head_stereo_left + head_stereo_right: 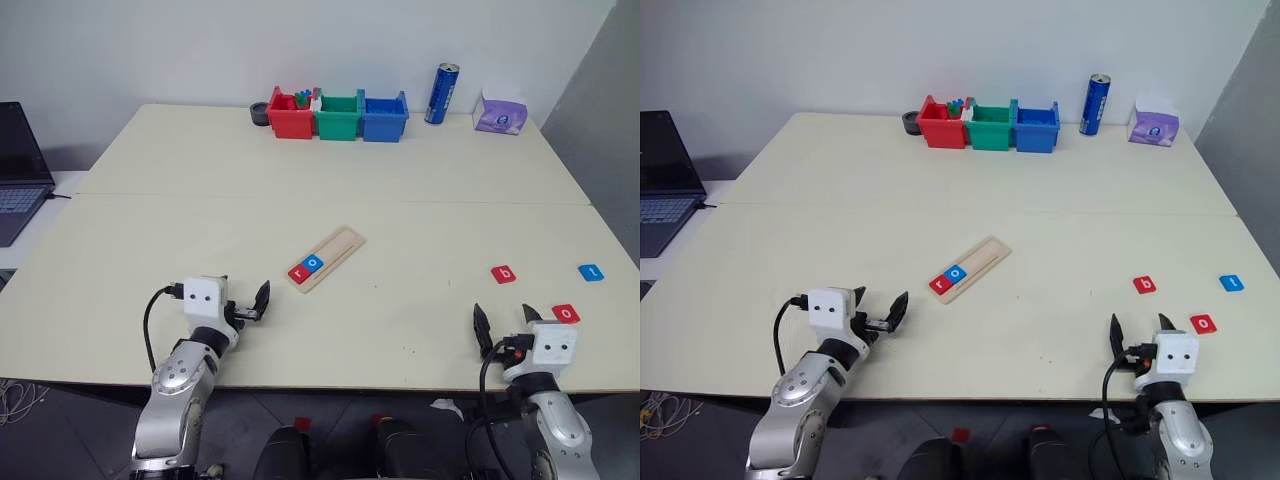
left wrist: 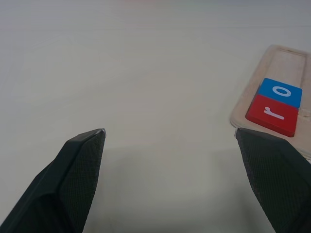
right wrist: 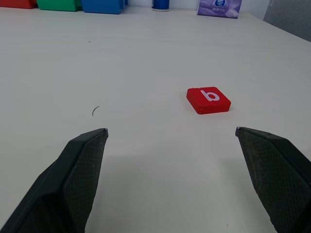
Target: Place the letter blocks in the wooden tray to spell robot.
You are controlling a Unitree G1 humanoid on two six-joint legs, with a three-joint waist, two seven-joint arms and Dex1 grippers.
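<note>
**Two tiles seated, three loose on the table**

Pale tabletop [image 1: 300,170] fills the scene, with one laptop [image 1: 18,165] off its left edge. Along the far edge stand three plastic bins, red [image 1: 290,115], green [image 1: 338,116] and blue [image 1: 384,116], then one blue can [image 1: 441,93] and one purple tissue pack [image 1: 500,112].

One wooden tray [image 1: 326,257] lies diagonally mid-table, holding two letter blocks at its near end: a red "r" [image 1: 298,271] touching a blue "o" [image 1: 313,262]. Three more lie loose to the right: a red "b" [image 1: 504,273], a blue "t" [image 1: 591,271] and a red "o" [image 1: 566,313].

Left gripper [image 1: 252,305] hovers near the tray's near end, fingers spread and empty. Right gripper [image 1: 505,322] sits beside the red "o", fingers also apart, holding nothing.
</note>
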